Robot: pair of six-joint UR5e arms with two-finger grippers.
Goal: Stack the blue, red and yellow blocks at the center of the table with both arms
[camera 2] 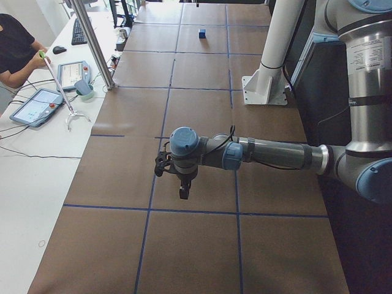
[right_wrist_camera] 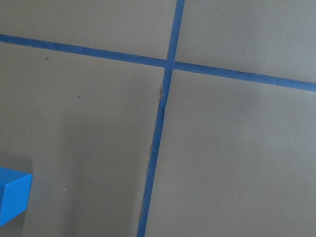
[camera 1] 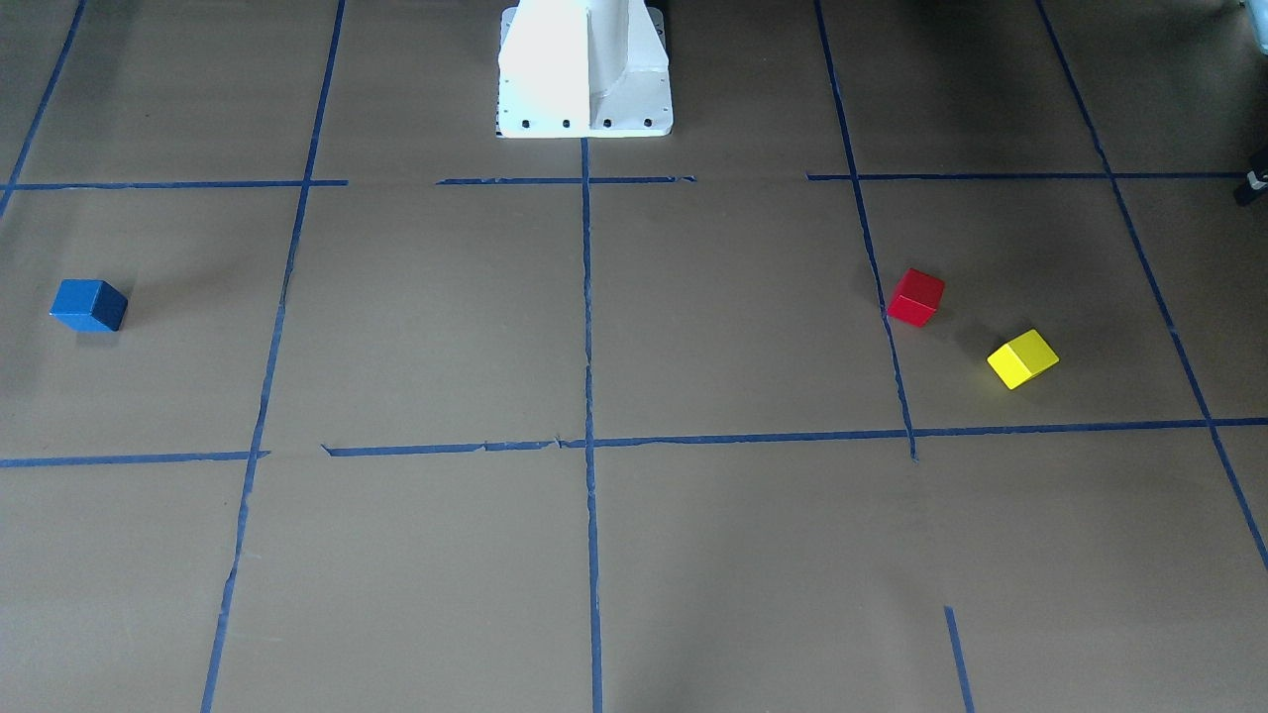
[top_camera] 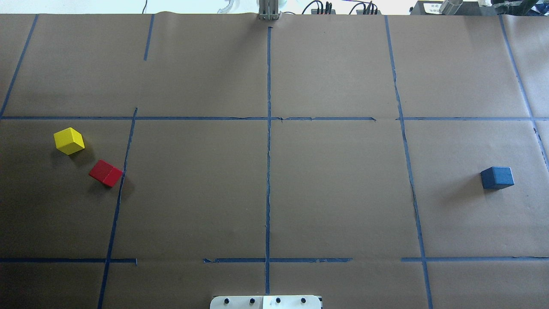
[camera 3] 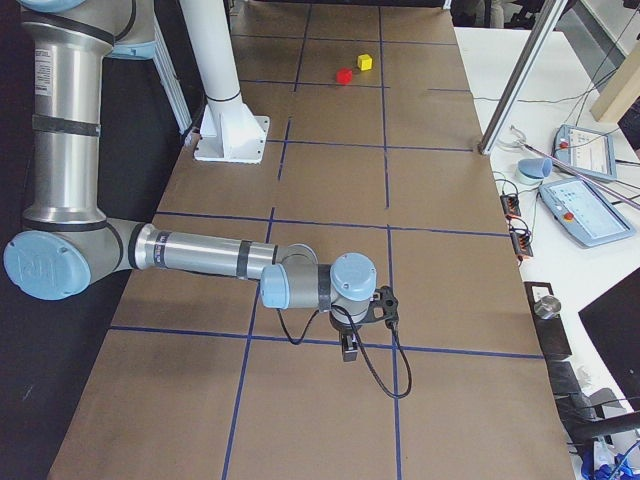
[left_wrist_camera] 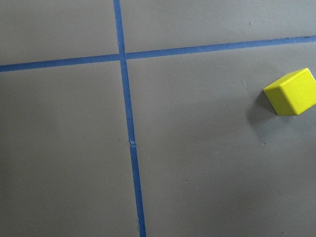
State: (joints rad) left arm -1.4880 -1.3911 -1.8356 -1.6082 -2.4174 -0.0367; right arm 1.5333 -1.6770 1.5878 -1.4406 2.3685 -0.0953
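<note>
Fingers of the left gripper (camera 2: 183,193) pointed down over the paper-covered table (top_camera: 334,193), but from the side I could not tell how wide they stood. The same went for the right gripper (camera 3: 348,350). The yellow block (left_wrist_camera: 291,92) sat below the left fingers, off to one side, with the red block (top_camera: 106,173) just beside it but not touching. The blue block (right_wrist_camera: 12,195) lay below the right fingers, at the corner of that wrist's view, well apart from the other two.
</note>
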